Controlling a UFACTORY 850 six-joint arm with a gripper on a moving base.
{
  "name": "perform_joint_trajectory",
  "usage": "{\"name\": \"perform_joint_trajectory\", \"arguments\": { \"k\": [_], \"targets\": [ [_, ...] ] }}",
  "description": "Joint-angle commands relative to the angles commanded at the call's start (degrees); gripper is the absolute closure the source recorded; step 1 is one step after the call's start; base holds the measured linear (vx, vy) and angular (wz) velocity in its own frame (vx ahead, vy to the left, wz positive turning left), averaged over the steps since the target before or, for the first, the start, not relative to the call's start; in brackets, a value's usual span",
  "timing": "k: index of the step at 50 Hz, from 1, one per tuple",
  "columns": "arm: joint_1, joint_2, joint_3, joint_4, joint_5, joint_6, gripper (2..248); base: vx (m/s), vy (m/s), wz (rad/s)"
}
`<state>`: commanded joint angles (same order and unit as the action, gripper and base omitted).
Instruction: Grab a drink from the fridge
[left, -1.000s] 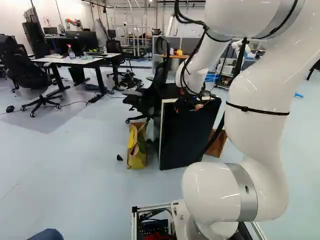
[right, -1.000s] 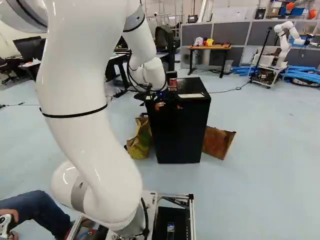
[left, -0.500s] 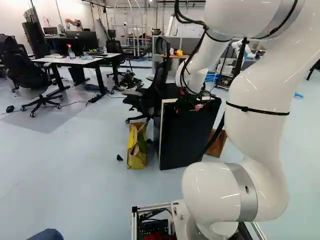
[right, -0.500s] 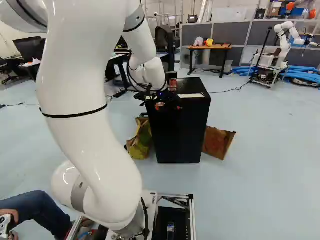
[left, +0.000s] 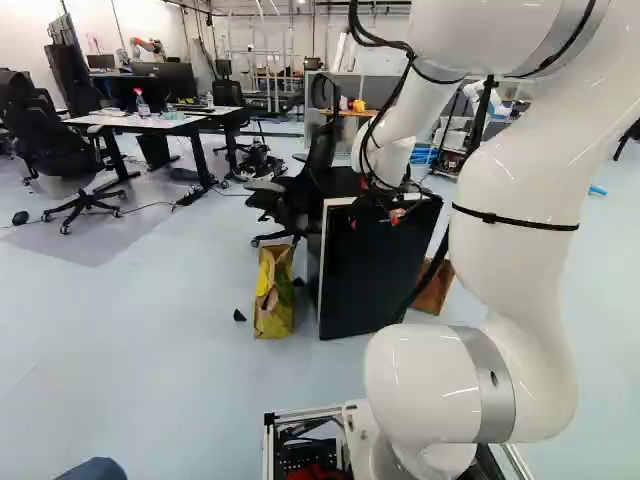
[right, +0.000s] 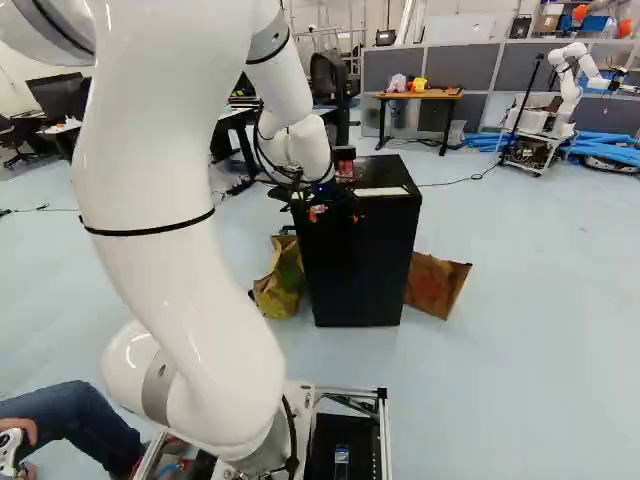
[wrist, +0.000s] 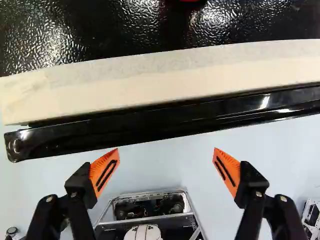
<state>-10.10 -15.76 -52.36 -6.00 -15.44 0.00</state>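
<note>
Black fridge (right: 360, 255) sits at about 12 o'clock from our base, door looks shut, and no drink inside is visible. Our gripper (wrist: 165, 172) has its orange-padded fingers spread wide apart with nothing between them, on the near side of the glossy door lip (wrist: 150, 127). We'd guess the step is getting that door open: line up with the free edge, ease in toward 12, catch the lip without shoving the fridge, then pull back toward 6 in a gentle arc. We can't tell the hinge side, so we'd check that first.

The wrist view best shows the cream strip (wrist: 165, 82) behind the lip. The right base view gives us a red can-like thing (right: 345, 172) up top; the left one doesn't.
</note>
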Motion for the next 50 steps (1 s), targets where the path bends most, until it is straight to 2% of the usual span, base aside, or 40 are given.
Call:
{"name": "perform_joint_trajectory", "arguments": {
  "k": [34, 50],
  "targets": [
    [-0.02, 0.12, 0.14, 0.00, 3.17, 0.00, 3, 0.000, 0.000, 0.000],
    [-0.19, 2.85, 3.47, 0.00, 3.17, 0.00, 3, 0.000, 0.000, 0.000]
  ]
}}
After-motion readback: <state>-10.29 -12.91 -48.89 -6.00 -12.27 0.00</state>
